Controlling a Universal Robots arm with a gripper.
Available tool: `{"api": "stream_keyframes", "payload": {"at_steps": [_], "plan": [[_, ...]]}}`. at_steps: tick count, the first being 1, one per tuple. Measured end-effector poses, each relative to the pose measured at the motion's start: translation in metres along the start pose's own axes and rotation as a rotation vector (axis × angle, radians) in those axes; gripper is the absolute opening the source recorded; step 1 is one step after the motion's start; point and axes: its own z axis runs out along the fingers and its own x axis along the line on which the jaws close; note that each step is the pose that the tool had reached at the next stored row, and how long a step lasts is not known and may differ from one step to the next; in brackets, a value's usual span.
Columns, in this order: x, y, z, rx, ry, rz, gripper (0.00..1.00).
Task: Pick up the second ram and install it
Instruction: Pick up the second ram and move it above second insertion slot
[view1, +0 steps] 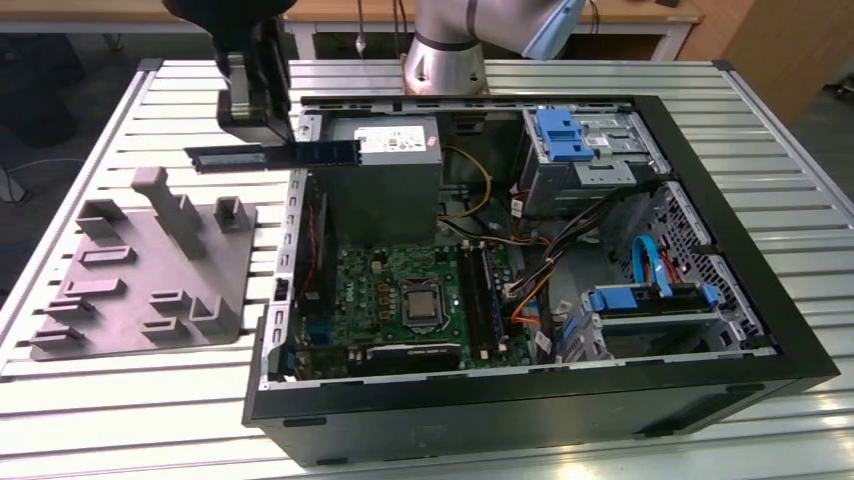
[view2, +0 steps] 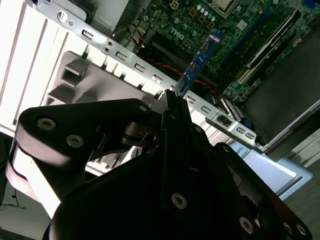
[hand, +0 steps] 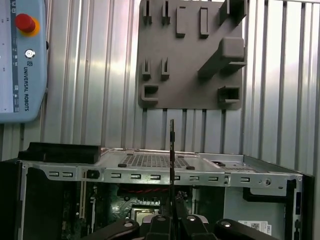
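The second ram (view1: 327, 152), a slim dark bluish board, hangs level in the air over the back left corner of the open computer case (view1: 747, 300). My gripper (view1: 278, 148) is shut on its middle, so the stick juts out on both sides of the black fingers. In the second wrist view the ram (view2: 201, 59) sticks out past the fingertips (view2: 172, 100) above the motherboard (view2: 235, 30). The first wrist view shows it edge-on as a thin line (hand: 172, 145) rising from the gripper (hand: 172, 217). The motherboard's long black slots (view1: 481, 290) lie low inside the case, well away from the ram.
A grey moulded fixture tray (view1: 134, 280) lies on the slatted table (view1: 107, 400) at the exterior view's left, also seen in the first wrist view (hand: 190, 55). Inside the case are a power supply (view1: 387, 145), blue drive cages (view1: 574, 140) and cables. A teach pendant (hand: 20, 60) lies on the table.
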Motion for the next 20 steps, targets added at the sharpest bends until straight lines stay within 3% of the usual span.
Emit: {"api": "stream_keyframes", "payload": {"at_steps": [20], "plan": [[0.0016,-0.0343,0.0052,-0.001,-0.0001,0.0,0.14]]}}
